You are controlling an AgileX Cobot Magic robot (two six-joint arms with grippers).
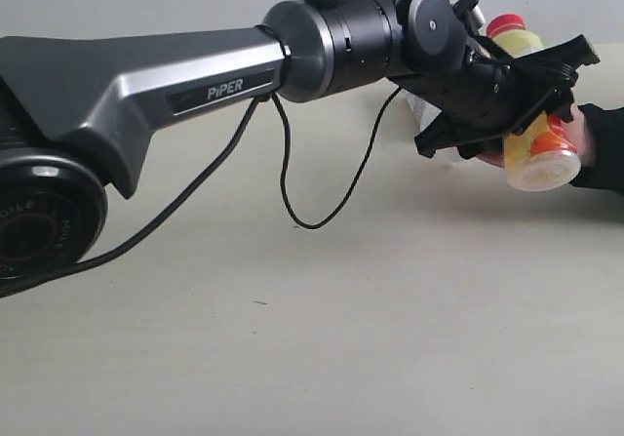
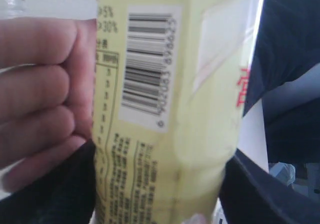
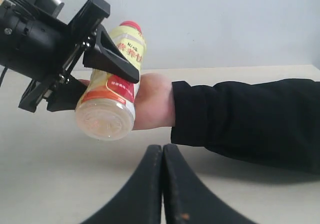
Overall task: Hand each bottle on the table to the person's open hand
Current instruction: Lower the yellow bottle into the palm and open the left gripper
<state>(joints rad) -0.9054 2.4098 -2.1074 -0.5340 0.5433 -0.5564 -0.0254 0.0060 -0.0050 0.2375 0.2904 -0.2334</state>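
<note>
The pale table [image 1: 390, 338] fills the lower half of the exterior view and its surface is bare there. Above it the grey and black left arm [image 1: 146, 85] stretches from the left edge to the upper right of the frame. A thin black cable [image 1: 292, 192] hangs from it in a loop.

At the right edge of the exterior view a black sleeve [image 1: 606, 148] enters. The person's hand [image 1: 583, 134] comes out of it, above the table.

The yellow bottle [image 1: 543, 163] is in the upper right of the exterior view, off the table. It is tilted, with its red cap up and its base down toward the camera. The left gripper [image 1: 526, 104] holds it at the middle of the body. Its jaws are open only as wide as the bottle and press it on two opposite sides. In the left wrist view the person's fingers [image 2: 35, 83] lie against the side of the bottle, next to the barcode. The palm is behind the bottle in the right wrist view.

The right gripper [image 3: 162, 154] is at the bottom centre of its own view. Its jaws are fully closed, touching each other, with nothing between them.
</note>
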